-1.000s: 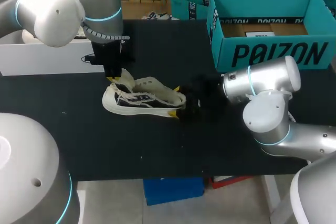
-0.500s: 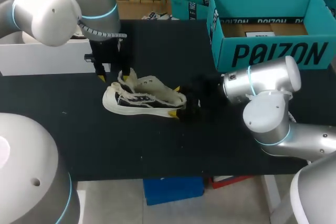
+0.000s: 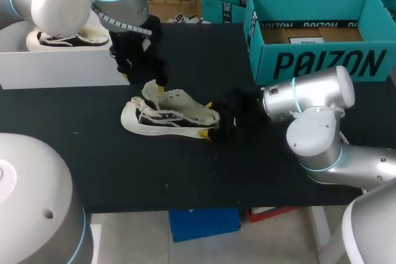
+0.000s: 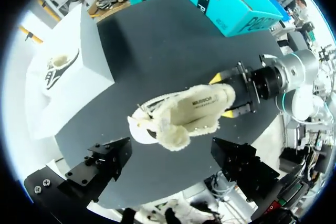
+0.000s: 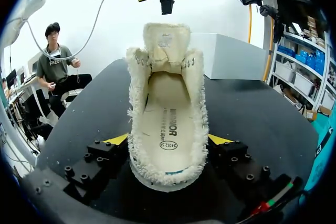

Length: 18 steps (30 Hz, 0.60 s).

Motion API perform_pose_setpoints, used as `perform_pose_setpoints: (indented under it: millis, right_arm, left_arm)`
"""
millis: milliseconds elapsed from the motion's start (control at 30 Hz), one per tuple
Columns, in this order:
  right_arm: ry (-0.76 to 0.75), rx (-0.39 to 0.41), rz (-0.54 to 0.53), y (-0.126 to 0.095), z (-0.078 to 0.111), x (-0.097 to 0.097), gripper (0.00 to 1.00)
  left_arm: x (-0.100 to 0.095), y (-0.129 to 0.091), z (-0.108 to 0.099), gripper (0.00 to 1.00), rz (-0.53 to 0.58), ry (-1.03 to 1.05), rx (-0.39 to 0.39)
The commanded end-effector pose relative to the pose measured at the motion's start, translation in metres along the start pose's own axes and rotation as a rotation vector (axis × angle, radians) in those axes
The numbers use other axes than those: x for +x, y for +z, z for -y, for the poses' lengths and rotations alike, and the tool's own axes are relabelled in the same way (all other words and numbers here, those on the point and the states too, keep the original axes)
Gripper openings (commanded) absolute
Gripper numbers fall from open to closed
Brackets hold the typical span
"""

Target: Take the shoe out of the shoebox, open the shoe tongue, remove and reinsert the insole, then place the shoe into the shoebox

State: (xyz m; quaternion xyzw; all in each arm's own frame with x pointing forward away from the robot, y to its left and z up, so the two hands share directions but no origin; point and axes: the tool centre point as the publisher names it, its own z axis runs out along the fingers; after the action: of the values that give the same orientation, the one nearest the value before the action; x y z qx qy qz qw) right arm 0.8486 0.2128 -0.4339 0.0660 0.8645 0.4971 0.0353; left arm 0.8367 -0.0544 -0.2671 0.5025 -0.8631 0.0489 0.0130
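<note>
So the left gripper (image 3: 143,82) has just let go of the tongue (image 5: 167,40) and come up off the shoe (image 3: 168,116). A second ago its fingers were right down on the tongue. Now they're spread wide with nothing in them, hanging above the toe end. From its own wrist view the shoe lies ahead of the fingers, roughly between them but clear of both.

The tongue has stayed where it was pulled. From the right wrist it stands upright at the far end of the opening, well ahead of the right fingers, and the insole (image 5: 167,129) is in plain sight down inside.

The right gripper (image 5: 168,139) hasn't budged the whole time. It's clamped on the heel end, one yellow tip on each side, pinning the shoe on the black table (image 3: 185,177). The shoebox (image 3: 322,63) sits well apart from both sets of fingers.

My read is that the tongue step is done and the insole is up next. The left fingers will have to drop back into the opening and pinch an edge of the insole. It looks to be lying flat against a fuzzy lining, so getting a fingertip under it could be fiddly. The heel hold probably needs to stay firm, or the whole shoe lifts with it.
</note>
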Motion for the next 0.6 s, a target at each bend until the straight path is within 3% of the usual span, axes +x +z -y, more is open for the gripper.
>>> perform_pose_setpoints:
  millis: [33,200,333,367,400,433,467,600]
  right_arm:
    - [0.001,0.001,0.002,0.002,0.002,0.0,0.0]
    - [0.001,0.001,0.002,0.002,0.002,0.0,0.0]
    - [0.001,0.001,0.002,0.002,0.002,0.0,0.0]
    - [0.001,0.001,0.002,0.002,0.002,0.0,0.0]
    - [0.001,0.001,0.002,0.002,0.002,0.0,0.0]
    - [0.001,0.001,0.002,0.002,0.002,0.0,0.0]
    - [0.001,0.001,0.002,0.002,0.002,0.0,0.0]
    - [0.001,0.001,0.002,0.002,0.002,0.0,0.0]
  left_arm:
    - [0.019,0.007,0.004,1.0,0.032,0.508,-0.157]
    - [0.028,0.014,0.008,1.0,0.028,0.803,-0.236]
    - [0.022,0.015,0.016,1.0,-0.012,1.02,-0.279]
    - [0.02,0.016,0.02,0.85,-0.017,1.048,-0.28]
    - [0.018,0.017,0.024,0.49,-0.035,1.072,-0.282]
    - [0.016,0.019,0.028,0.29,-0.043,1.103,-0.288]
    - [0.015,0.021,0.031,0.01,-0.049,1.121,-0.29]
    - [0.011,0.029,0.04,0.0,-0.075,1.257,-0.322]
